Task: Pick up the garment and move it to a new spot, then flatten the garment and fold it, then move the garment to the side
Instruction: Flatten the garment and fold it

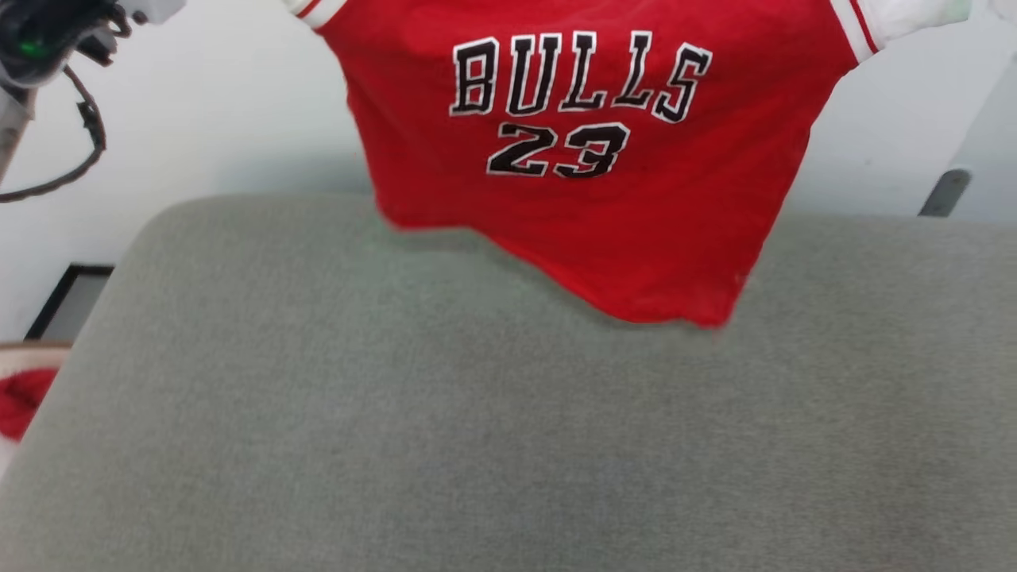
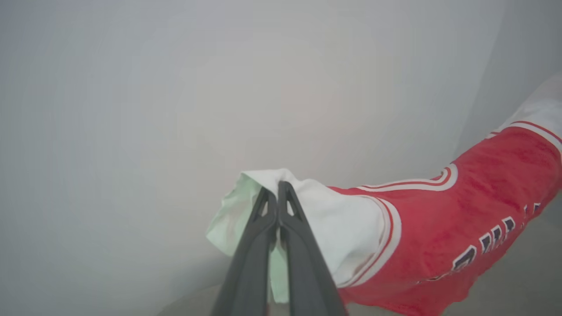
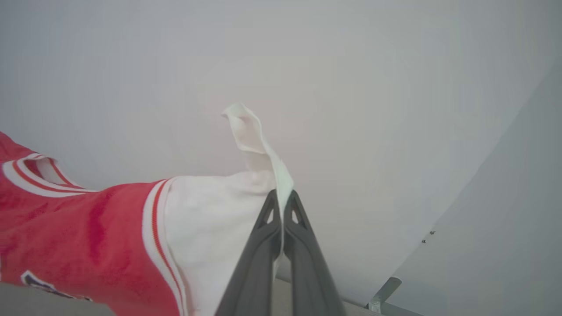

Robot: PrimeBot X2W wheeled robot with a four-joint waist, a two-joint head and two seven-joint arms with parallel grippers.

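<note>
The garment point(image 1: 588, 175), a red jersey with white sleeves and dark "BULLS 23" lettering, hangs spread in the air above the far part of the grey table point(image 1: 477, 445), its hem slanting down to the right just over the surface. In the left wrist view my left gripper point(image 2: 278, 186) is shut on one white sleeve of the garment point(image 2: 439, 228). My right gripper point(image 3: 282, 195) is shut on the other white sleeve of the garment point(image 3: 88, 237), a flap of cloth sticking up past its tips. The collar is cut off at the head view's top edge.
A beige basket with a small red cloth point(image 1: 22, 397) sits at the left edge beside the table. A dark cable point(image 1: 83, 135) loops from my left arm at the upper left. A white wall rises behind, with a grey bracket point(image 1: 945, 191) at the right.
</note>
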